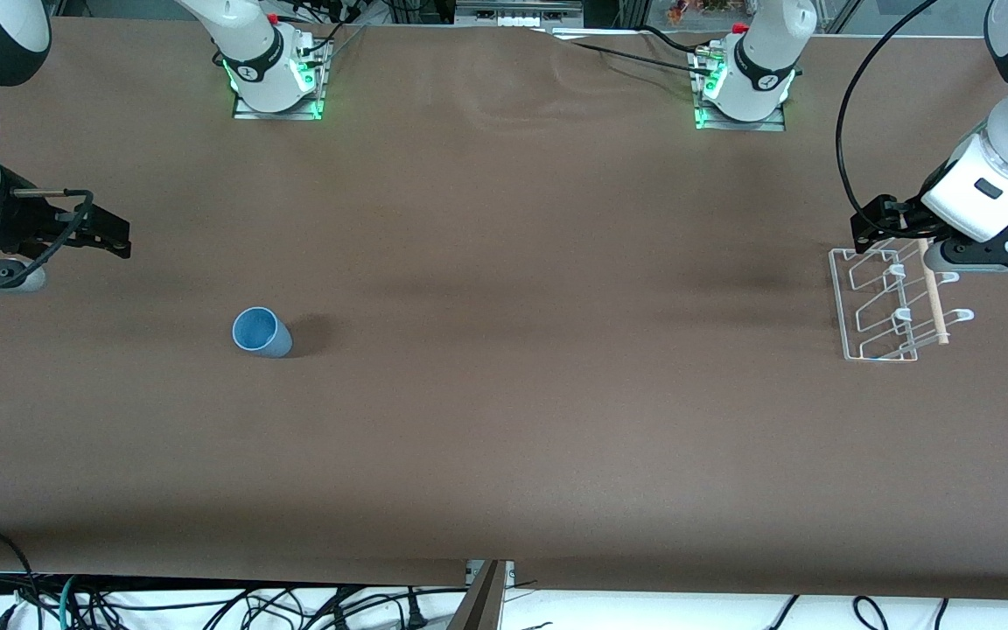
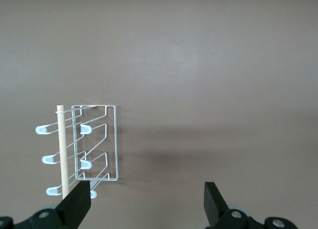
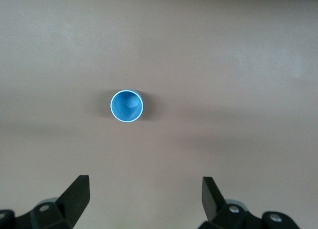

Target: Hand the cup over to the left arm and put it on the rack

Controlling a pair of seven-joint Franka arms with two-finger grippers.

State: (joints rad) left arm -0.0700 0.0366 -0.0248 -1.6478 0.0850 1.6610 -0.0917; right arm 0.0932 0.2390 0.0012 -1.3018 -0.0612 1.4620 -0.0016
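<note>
Hanging in the air with its jaws spread wide and nothing between them, the right gripper point(image 3: 145, 194) is up over the bare brown worktop point(image 1: 504, 420) at the right arm's end, close to that edge. The cup point(image 1: 261, 332) stands upright on the worktop, mouth up, well apart from this gripper point(image 1: 115, 236) and nearer the front camera than the right arm's base point(image 1: 276, 83). In the right wrist view the cup point(image 3: 126, 106) shows as a blue ring with its floor visible inside, free of both fingers point(image 3: 74, 194).

The left gripper point(image 2: 147, 201) also has its jaws wide apart and empty. It point(image 1: 885, 223) hangs over the edge of the rack point(image 1: 889, 302) that lies farthest from the front camera, at the left arm's end of the worktop. The rack point(image 2: 94, 144) sits flat on the worktop, its white-tipped prongs in rows and a pale wooden rod point(image 1: 933, 293) lying across them. In the left wrist view the rod point(image 2: 63, 149) runs past one finger point(image 2: 77, 204).

Cup and rack are well apart, at the two ends of the worktop.
</note>
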